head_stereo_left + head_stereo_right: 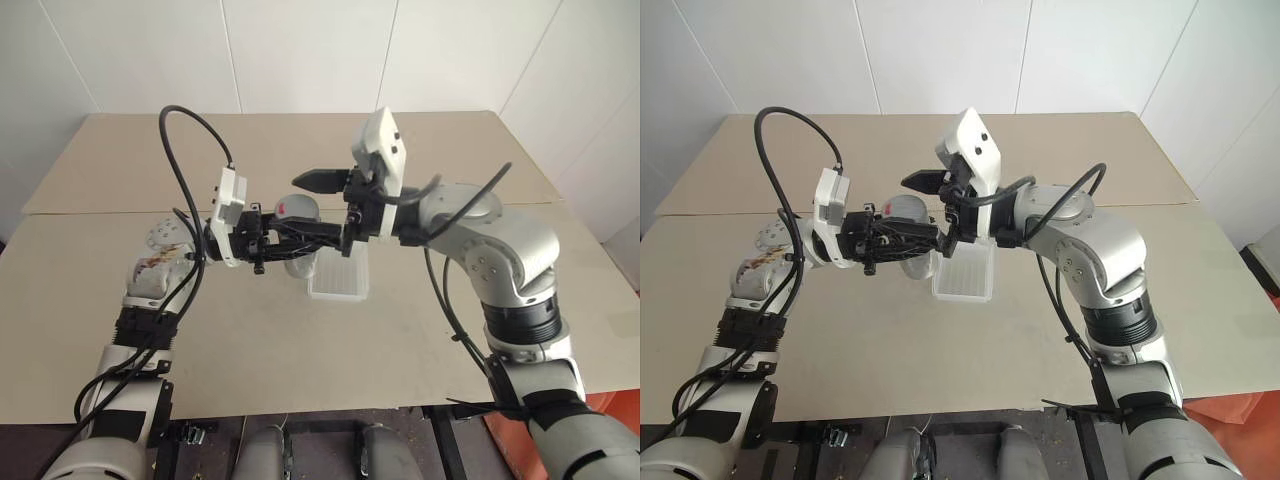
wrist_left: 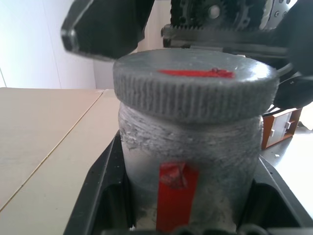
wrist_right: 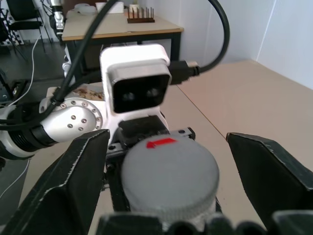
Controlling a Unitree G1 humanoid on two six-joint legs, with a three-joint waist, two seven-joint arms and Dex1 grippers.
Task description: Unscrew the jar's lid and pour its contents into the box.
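My left gripper [image 1: 305, 240] is shut on the jar [image 2: 188, 147] and holds it in the air over the table. A red stripe runs down the jar's side. The grey lid [image 3: 168, 171], with a red mark on top, sits on the jar. My right gripper [image 3: 166, 142] is open. Its two black fingers [image 3: 83, 166] stand on either side of the lid with a gap on each side. The translucent-white box [image 1: 338, 278] lies on the table just beneath and a little right of the jar. The contents are hidden behind the jar's cloudy wall.
The beige table [image 1: 300, 350] is made of two boards with a seam [image 1: 100, 212] running across it. White walls stand behind. An orange object [image 1: 612, 410] is off the table's near right corner. Cables loop above both wrists.
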